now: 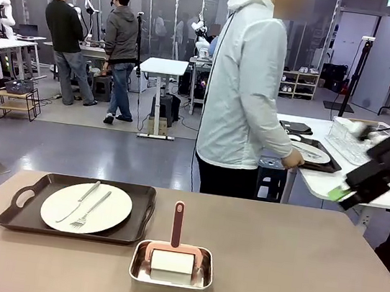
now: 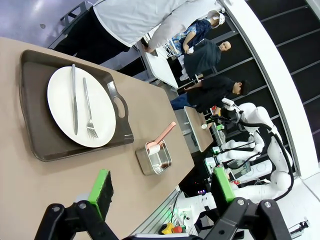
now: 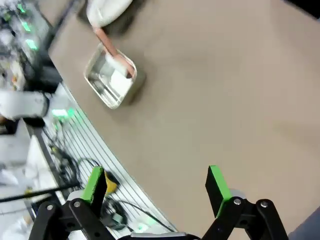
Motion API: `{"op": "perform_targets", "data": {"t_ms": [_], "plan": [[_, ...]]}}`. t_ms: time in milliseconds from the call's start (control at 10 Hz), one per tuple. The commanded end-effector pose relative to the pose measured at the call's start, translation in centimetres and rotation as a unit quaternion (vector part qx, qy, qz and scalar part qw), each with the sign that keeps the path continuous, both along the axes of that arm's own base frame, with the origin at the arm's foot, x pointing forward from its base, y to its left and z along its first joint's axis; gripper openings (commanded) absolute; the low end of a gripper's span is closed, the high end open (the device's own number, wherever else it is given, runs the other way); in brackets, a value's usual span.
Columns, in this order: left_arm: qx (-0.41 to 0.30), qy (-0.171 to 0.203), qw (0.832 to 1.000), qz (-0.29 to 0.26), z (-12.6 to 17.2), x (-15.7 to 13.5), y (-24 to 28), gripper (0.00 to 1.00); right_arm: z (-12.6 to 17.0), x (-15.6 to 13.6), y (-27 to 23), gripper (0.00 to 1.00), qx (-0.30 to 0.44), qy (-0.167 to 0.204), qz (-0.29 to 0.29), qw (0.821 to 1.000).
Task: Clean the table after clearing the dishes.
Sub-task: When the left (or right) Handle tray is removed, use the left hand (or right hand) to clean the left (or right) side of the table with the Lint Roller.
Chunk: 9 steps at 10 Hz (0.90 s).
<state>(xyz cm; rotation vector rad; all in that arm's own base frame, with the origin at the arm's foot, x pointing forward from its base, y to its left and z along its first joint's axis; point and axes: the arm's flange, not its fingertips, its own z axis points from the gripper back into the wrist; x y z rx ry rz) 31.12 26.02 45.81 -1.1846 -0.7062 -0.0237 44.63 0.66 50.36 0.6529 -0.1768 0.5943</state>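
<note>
Though blur smears them, right fingers (image 1: 341, 191) gape empty, like the left fingers (image 2: 102, 188).

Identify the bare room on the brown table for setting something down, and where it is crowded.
Free: the table right of the steel pan, to its right edge. Crowded: the left, where the tray holds a plate.

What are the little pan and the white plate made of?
Pan: apparently stainless steel, shiny, with bright reflections on its walls. Plate: smooth glossy white, probably glazed ceramic, though melamine would look alike.
</note>
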Motion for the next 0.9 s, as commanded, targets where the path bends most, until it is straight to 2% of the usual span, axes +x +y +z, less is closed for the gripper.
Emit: {"op": "perform_targets", "data": {"t_ms": [0,200,400,500,800], "plan": [[-0.002,-0.004,1.0,0.002,0.1,-0.2,0.2,1.0,-1.7,2.7,3.0,1.0,-0.055,-0.009,0.054,0.997],[-0.002,-0.004,1.0,0.002,0.1,-0.2,0.2,1.0,-3.7,3.5,8.3,1.0,-0.101,-0.011,0.108,0.989],[-0.002,-0.004,1.0,0.002,0.1,-0.2,0.2,1.0,-4.5,4.1,11.2,1.0,-0.117,-0.014,0.129,0.985],[-0.002,-0.004,1.0,0.002,0.1,-0.2,0.2,1.0,-4.7,3.9,11.6,1.0,-0.119,-0.01,0.115,0.986],[-0.002,-0.004,1.0,0.002,0.1,-0.2,0.2,1.0,-5.0,3.5,10.9,1.0,-0.101,-0.005,0.13,0.986]]}}
